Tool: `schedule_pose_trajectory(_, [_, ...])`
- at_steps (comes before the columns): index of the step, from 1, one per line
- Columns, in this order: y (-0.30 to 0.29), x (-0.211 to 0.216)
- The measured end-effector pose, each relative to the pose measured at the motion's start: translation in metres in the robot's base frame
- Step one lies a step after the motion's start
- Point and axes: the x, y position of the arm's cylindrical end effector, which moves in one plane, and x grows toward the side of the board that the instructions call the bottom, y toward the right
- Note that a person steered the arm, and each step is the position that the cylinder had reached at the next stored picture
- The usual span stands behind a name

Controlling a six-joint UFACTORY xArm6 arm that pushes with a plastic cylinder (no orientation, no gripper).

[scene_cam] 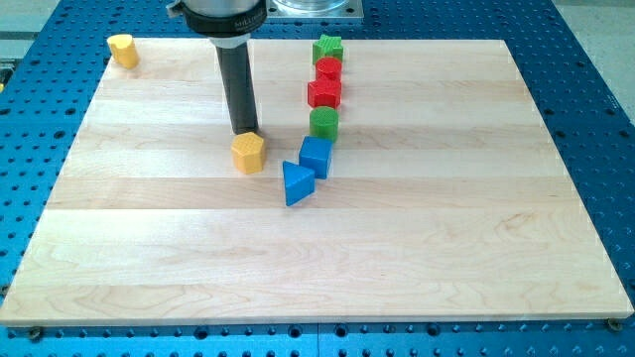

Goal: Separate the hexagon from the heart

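Here, in the single camera view, a pale wooden worktop [417,248] lies on a blue perforated base [595,59]. My arm comes down from the view's top as a dark rod, and my tip [244,132] sits at the upper edge of the yellow hexagon [248,153], touching it or just about; I cannot tell which. The arm carries no end effector that could be released or clenched, only this rod, and it grasps nothing.

The yellow hexagon stands left of the worktop's centre. The yellow heart [123,50] is far off at the worktop's top-left corner, well apart from the hexagon.

To the view's right of the hexagon, a column of blocks runs from the worktop's top edge downward. A green star-like block [327,48] is uppermost, with a red rounded block [328,70] just below it and a second red block [324,93], also star-like, beneath that. A green rounded block [323,123] comes next, then a blue cube. A blue triangle [297,183] lies lowest, touching that blue block and near the hexagon's lower right.
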Motion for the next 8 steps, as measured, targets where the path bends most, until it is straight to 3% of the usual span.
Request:
schedule_pose_trajectory(1, [-0.012,0.097])
schedule_pose_trajectory(2, [-0.034,0.104])
schedule_pose_trajectory(3, [-0.033,0.075])
schedule_pose_trajectory(5, [0.049,0.121])
schedule_pose_trajectory(6, [0.013,0.123])
schedule_pose_trajectory(7, [-0.016,0.096])
schedule_pose_trajectory(8, [0.002,0.078])
